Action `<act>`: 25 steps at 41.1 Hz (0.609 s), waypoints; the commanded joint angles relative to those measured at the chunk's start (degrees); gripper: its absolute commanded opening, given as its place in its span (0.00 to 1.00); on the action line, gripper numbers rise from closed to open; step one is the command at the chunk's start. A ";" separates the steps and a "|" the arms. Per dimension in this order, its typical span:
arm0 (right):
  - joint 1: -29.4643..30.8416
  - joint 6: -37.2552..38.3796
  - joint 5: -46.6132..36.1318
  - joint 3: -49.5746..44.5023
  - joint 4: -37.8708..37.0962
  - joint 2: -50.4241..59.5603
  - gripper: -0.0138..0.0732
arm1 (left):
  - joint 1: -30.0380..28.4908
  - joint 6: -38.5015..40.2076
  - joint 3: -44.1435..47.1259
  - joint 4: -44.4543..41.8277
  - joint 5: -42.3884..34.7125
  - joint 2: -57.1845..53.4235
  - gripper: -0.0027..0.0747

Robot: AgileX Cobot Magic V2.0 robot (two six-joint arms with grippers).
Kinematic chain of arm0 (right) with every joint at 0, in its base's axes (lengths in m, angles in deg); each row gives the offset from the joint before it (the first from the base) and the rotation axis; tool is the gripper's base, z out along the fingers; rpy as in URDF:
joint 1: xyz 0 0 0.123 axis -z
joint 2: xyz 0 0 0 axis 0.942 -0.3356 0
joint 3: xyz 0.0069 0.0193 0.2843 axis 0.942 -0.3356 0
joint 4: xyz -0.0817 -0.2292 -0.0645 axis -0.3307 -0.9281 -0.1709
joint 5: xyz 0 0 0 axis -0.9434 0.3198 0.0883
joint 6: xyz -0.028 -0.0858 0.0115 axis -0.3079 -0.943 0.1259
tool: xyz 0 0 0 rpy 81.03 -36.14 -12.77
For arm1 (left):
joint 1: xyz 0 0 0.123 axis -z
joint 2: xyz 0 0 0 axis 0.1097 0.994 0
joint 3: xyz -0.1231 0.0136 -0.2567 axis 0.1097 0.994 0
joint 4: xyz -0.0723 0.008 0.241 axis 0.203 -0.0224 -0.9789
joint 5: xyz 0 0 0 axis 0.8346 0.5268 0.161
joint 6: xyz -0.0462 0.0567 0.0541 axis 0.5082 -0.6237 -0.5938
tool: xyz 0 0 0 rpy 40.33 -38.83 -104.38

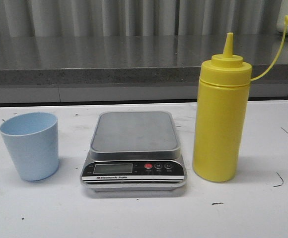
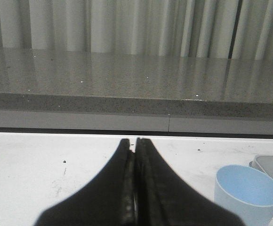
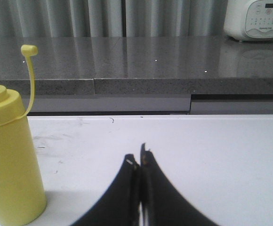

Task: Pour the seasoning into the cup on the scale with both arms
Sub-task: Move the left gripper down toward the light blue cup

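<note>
White scuffed table (image 1: 134,218); grey speckled counter (image 1: 84,62) behind; pale curtain (image 1: 109,17).

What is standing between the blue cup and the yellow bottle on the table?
The scale stands between the cup and the seasoning, its steel platform bare. The front view shows this clearly.

The front view looks low and level across the worktop (image 1: 134,218), close to the cup (image 1: 31,145), scale (image 1: 134,148) and bottle (image 1: 219,124). Each wrist view looks forward over its gripper; the left (image 2: 135,141) shares the cup (image 2: 247,192), the right (image 3: 139,157) the bottle (image 3: 9,160).
</note>
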 commanded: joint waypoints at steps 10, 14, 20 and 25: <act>0.18 -0.32 0.34 7.40 -0.17 0.97 0.02 | 0.15 0.66 -5.46 3.42 -4.45 -0.74 0.01; 0.18 -0.80 6.29 14.39 -0.24 0.56 0.02 | 0.15 0.66 -11.73 3.42 -2.14 -0.70 0.01; 0.18 -1.26 15.75 25.32 -0.24 -3.28 0.02 | 0.15 0.66 -22.75 3.22 4.32 0.62 0.01; 0.18 -1.26 24.98 34.01 -0.24 -9.15 0.02 | 0.15 0.58 -32.75 2.64 14.85 5.42 0.01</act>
